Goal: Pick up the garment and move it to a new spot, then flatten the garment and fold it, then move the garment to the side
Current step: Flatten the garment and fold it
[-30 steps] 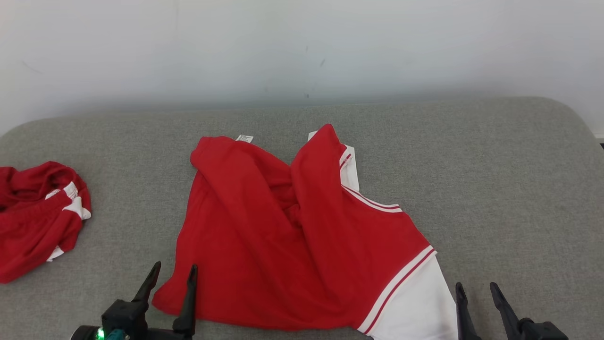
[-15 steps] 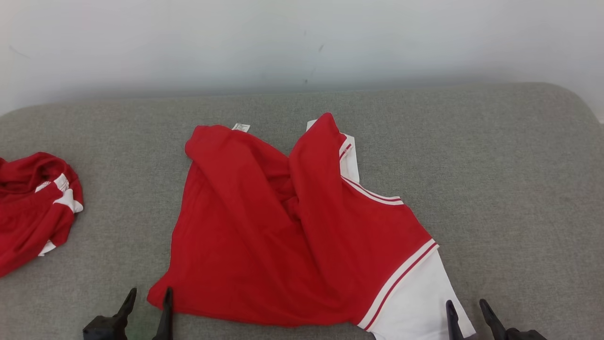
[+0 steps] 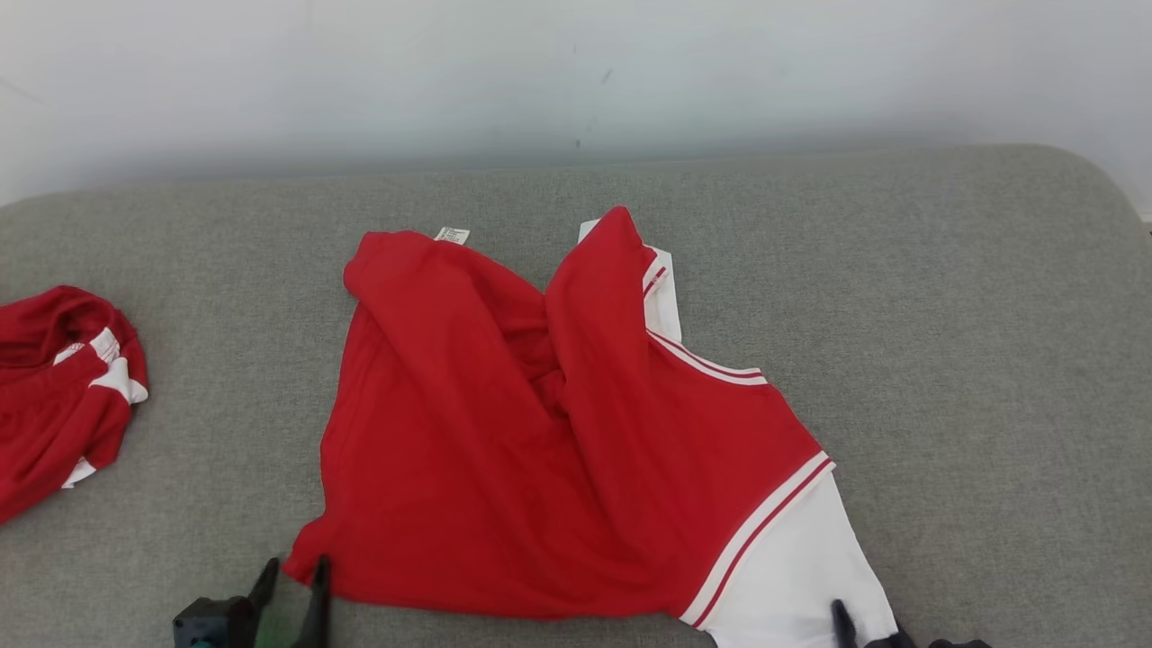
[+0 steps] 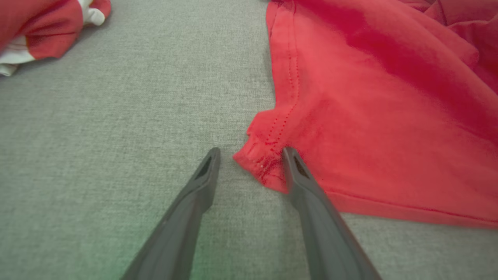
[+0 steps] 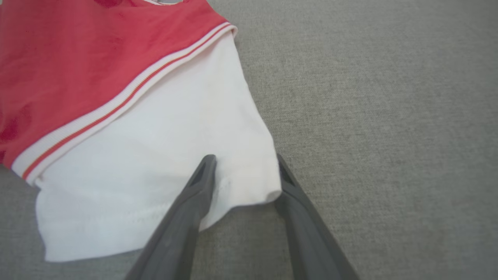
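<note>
My arms have dropped to the near edge of the red-and-white jersey (image 3: 540,432), which lies rumpled at the middle of the grey cushion (image 3: 972,297), left end effector (image 4: 251,151) open astride its red hem corner (image 4: 261,161), right end effector (image 5: 245,157) open astride the white sleeve (image 5: 175,132), so pinching and lifting looks next.

garment (image 3: 468,450) is showing as red knit cloth, matt, softly creased; its hem (image 4: 290,89) is carrying a dotted stitched seam. sleeve (image 5: 175,128) is looking like white cloth, matt, with a ribbed red-striped band (image 5: 116,102). padded surface (image 3: 945,315) is reading as grey woven fabric, coarse, matt. left gripper (image 4: 251,151) and right gripper (image 5: 245,159) are showing dark grey plastic-looking fingers, smooth, matt. wall (image 3: 576,72) is looking pale, smooth, lightly scuffed. second garment (image 3: 54,387) is showing the same red-and-white cloth.
</note>
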